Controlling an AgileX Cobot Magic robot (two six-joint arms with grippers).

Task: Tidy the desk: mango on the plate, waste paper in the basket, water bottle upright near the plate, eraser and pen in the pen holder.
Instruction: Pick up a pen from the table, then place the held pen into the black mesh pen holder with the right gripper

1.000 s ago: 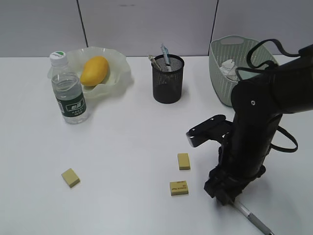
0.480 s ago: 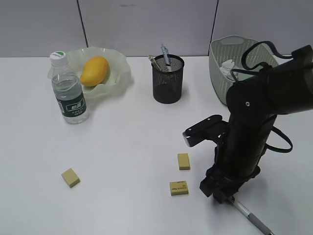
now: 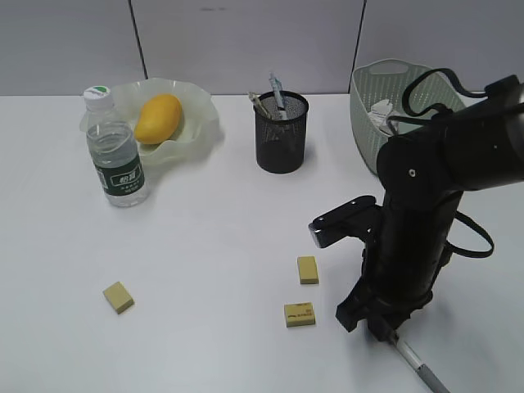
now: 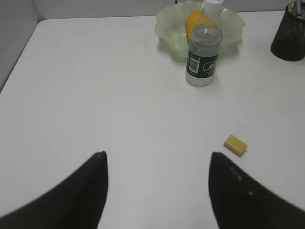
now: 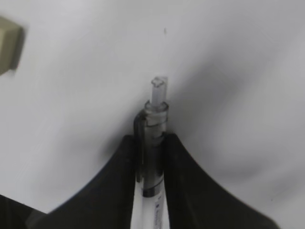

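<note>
My right gripper [image 3: 381, 332] is down at the desk's front right, shut on a clear pen [image 5: 154, 119] whose barrel [image 3: 419, 365] trails off toward the front edge. Three yellow erasers lie on the desk: one at front left [image 3: 118, 296] and two [image 3: 307, 269] [image 3: 300, 313] just left of the right gripper. The mango [image 3: 158, 117] lies in the wavy plate [image 3: 201, 123], and the water bottle [image 3: 116, 155] stands upright beside it. The black pen holder [image 3: 281, 135] holds pens. Waste paper [image 3: 381, 110] sits in the basket [image 3: 368, 123]. My left gripper [image 4: 157, 160] hangs open over bare desk.
In the left wrist view the bottle [image 4: 204, 55] stands ahead, with an eraser [image 4: 235, 144] just ahead of the right finger. A grey partition wall runs behind the desk. The right arm's black body rises between the erasers and the basket.
The right gripper's jaws have closed on the pen, and the arm has shifted slightly to the left. The left gripper has not changed.
</note>
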